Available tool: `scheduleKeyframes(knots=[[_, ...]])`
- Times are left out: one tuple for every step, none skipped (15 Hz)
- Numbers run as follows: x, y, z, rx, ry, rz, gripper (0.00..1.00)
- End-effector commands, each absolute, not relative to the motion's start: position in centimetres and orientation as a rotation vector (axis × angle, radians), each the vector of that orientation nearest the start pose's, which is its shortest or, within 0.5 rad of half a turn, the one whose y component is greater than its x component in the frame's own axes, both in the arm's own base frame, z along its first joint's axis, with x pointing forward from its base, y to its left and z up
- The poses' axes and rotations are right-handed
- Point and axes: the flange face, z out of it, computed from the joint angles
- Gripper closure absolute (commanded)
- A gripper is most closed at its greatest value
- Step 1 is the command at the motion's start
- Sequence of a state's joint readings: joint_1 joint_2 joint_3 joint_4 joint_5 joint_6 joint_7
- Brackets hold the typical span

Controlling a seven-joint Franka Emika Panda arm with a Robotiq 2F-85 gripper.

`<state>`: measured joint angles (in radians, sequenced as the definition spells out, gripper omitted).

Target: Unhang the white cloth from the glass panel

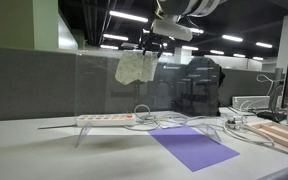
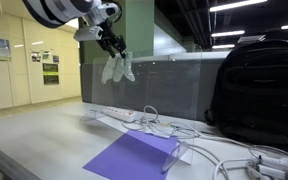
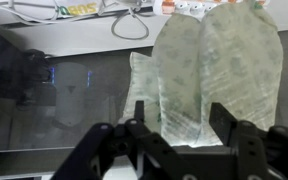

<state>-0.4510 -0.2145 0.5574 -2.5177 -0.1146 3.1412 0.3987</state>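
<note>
The cloth (image 1: 134, 68) hangs in loose folds at the top edge of the glass panel (image 1: 104, 85), which stands upright on the counter (image 1: 44, 150). In both exterior views the end effector (image 1: 149, 46) sits right on the cloth's upper end, with the cloth (image 2: 117, 70) dangling straight down beneath the end effector (image 2: 114, 50), high above the counter (image 2: 44, 130). In the wrist view the 2 fingers (image 3: 224, 125) stand partly apart with the top of the cloth (image 3: 209, 70) between them. Whether they pinch it or only bracket it cannot be told, nor whether the cloth rests on the panel's edge. Below the cloth a power strip (image 1: 104, 118) lies on the counter, close to the foot of the panel. A purple sheet (image 1: 194, 148) lies flat nearer the camera, and cables (image 2: 214, 150) trail across the counter beside it. A black backpack (image 2: 259, 90) stands behind the panel (image 2: 174, 85), well apart from the cloth.
</note>
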Motion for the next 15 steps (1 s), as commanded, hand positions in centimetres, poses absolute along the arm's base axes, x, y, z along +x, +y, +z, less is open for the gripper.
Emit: scheduleKeyframes(knots=[[49.7,7.1,44.4,-2.818,0.235,-1.246,0.60],[49.8,7.1,44.2,-2.820,0.238,-1.246,0.67],[49.8,6.9,44.1,-2.822,0.243,-1.246,0.73],[50.0,6.9,43.9,-2.825,0.245,-1.239,0.81],[50.1,7.0,43.7,-2.829,0.248,-1.221,0.38],[50.2,7.2,43.5,-2.833,0.237,-1.210,0.42],[50.2,7.3,43.4,-2.833,0.233,-1.208,0.41],[50.3,7.5,43.2,-2.832,0.228,-1.204,0.36],[50.3,7.7,43.1,-2.832,0.223,-1.199,0.28],[50.4,7.9,43.0,-2.832,0.214,-1.194,0.22],[50.4,8.1,42.9,-2.831,0.208,-1.192,0.16],[50.5,8.2,42.8,-2.832,0.203,-1.193,0.08],[50.4,8.2,42.8,-2.836,0.203,-1.193,0.02],[50.5,8.3,42.8,-2.834,0.204,-1.196,0.44],[50.5,8.3,42.8,-2.835,0.203,-1.197,0.40]])
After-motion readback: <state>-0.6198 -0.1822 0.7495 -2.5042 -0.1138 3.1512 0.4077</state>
